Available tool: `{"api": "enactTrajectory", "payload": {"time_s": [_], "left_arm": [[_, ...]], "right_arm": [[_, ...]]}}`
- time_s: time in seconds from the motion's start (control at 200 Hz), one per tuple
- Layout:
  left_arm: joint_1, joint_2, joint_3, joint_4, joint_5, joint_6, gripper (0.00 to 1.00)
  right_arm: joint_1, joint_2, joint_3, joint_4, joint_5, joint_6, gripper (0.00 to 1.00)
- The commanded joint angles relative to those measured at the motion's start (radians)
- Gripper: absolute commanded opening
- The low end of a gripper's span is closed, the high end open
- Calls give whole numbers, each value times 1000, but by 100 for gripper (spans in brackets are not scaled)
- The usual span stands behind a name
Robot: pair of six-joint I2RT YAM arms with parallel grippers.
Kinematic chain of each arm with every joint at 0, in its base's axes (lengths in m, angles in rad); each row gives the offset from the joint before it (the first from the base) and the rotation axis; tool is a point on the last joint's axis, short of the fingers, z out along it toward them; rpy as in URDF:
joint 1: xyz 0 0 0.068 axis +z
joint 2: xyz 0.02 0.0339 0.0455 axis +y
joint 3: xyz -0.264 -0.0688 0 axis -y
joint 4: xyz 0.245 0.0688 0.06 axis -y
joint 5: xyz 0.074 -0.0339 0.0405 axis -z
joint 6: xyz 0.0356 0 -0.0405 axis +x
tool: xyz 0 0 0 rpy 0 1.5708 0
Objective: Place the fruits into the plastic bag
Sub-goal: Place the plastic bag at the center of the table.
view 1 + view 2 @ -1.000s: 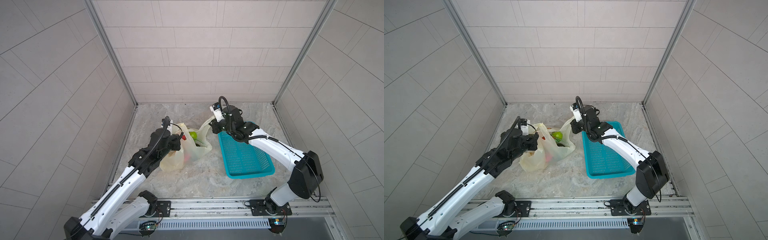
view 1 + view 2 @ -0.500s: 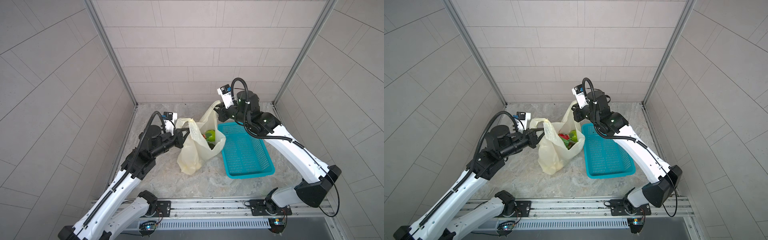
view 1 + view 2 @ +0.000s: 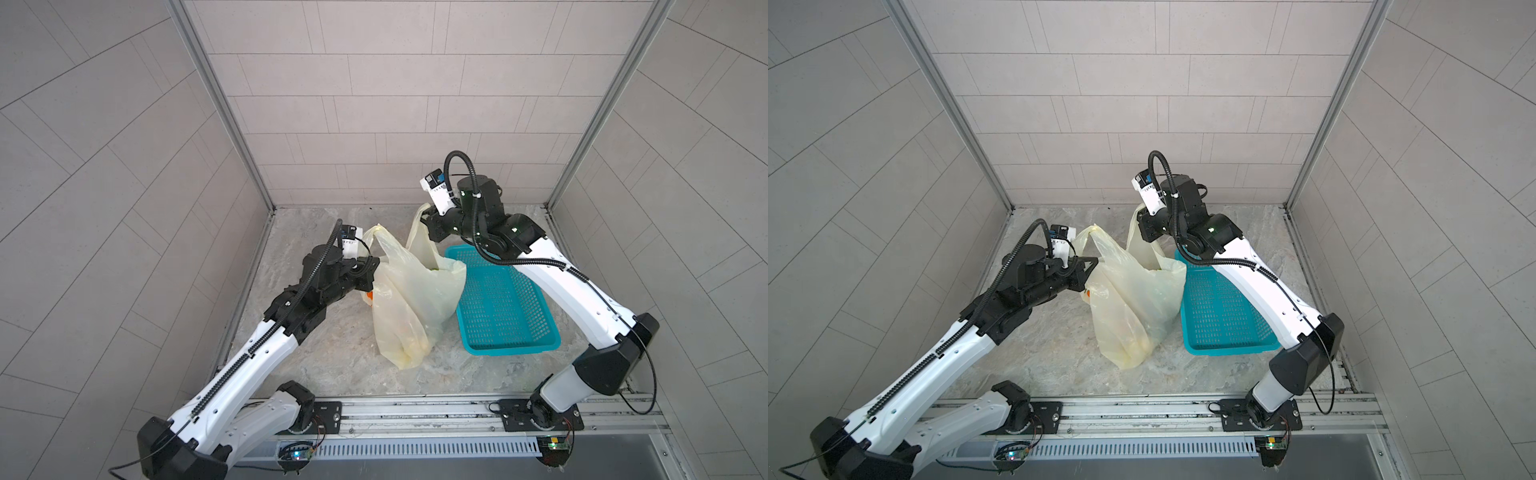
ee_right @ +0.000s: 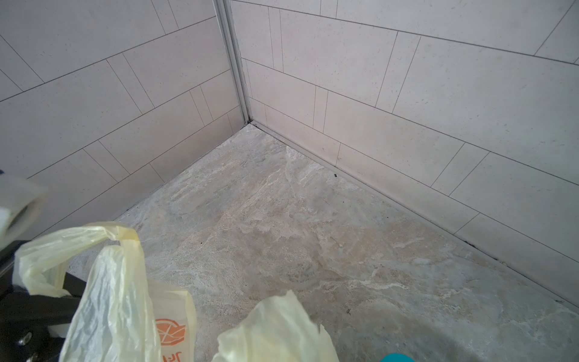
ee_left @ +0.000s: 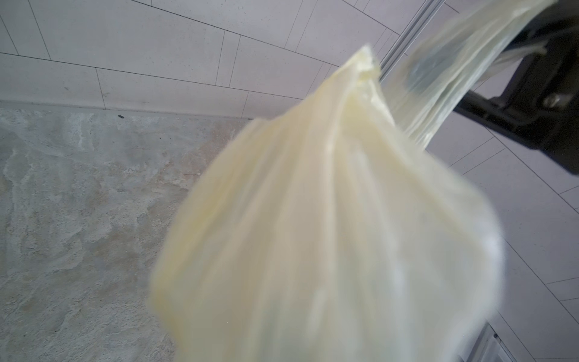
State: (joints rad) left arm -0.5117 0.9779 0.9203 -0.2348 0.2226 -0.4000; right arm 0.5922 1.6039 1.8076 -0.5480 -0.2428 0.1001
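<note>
1. In both top views we see a thin, translucent cream-yellow plastic bag (image 3: 415, 303) (image 3: 1133, 307) strung between the two arms at the centre of the frame. It is over the mottled grey stone-look table (image 3: 332, 357).
2. The left claw (image 3: 374, 272) (image 3: 1090, 272) sits at the bag's left edge in the frame. It is pinched tight on one loop handle (image 3: 376, 235), which arches up above the claw.
3. The right claw (image 3: 428, 216) (image 3: 1144, 226) is above the bag in the frame. It is likewise clamped closed, gripping the other handle, a strip pulled taut and upward.
4. In the left wrist view the bag fills the lower middle of the frame as a blurred pale mass (image 5: 329, 235). The taut strip runs to a black claw at the upper right.
5. In the right wrist view a crumpled handle loop (image 4: 78, 244) drapes over a black claw at the lower left. A printed orange round logo with lettering shows on the film at the bottom edge.
6. Of the fruits (image 3: 435, 269) we make out only a sliver of green at the bag's mouth, probably one of them. The cloudy film hides whatever else is inside.
7. A teal perforated plastic basket (image 3: 507, 307) (image 3: 1223, 311) lies flat on the table just right of the bag in the frame. The bag's bulging side overlaps the basket's left rim.
</note>
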Motion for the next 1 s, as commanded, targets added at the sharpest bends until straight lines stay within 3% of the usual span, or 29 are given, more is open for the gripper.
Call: {"api": "enactTrajectory", "payload": {"time_s": [0.0, 0.21, 0.375, 0.565, 0.61, 0.665, 0.716, 0.761, 0.791, 0.851, 0.991], "left_arm": [[-13, -1, -8, 80, -16, 23, 0], [-50, -4, 46, 124, -19, 68, 0], [-67, 64, 42, 144, -8, 61, 0], [-96, 202, -38, 316, -69, -25, 0], [-99, 234, -24, 336, -70, -33, 13], [-99, 259, 1, 343, -83, -44, 31], [-99, 268, 32, 334, -110, -50, 63], [-99, 263, 64, 314, -139, -49, 79], [-99, 257, 85, 298, -161, -47, 98], [-99, 222, 117, 277, -193, -34, 100], [-98, 79, 150, 223, -221, 5, 100]], "right_arm": [[6, 27, 148, 26, -5, -33, 0], [5, 47, 197, 24, -10, -33, 0], [-4, -4, -2, 53, 35, -4, 0], [-32, -54, -249, 149, 9, 122, 0], [-31, -72, -274, 152, -4, 132, 9], [-31, -107, -297, 156, 1, 142, 34], [-36, -148, -308, 153, 35, 139, 56], [-46, -193, -318, 149, 68, 141, 66], [-62, -221, -326, 149, 89, 148, 72], [-103, -285, -348, 149, 112, 172, 78], [-219, -435, -437, 153, 185, 203, 81]]}}
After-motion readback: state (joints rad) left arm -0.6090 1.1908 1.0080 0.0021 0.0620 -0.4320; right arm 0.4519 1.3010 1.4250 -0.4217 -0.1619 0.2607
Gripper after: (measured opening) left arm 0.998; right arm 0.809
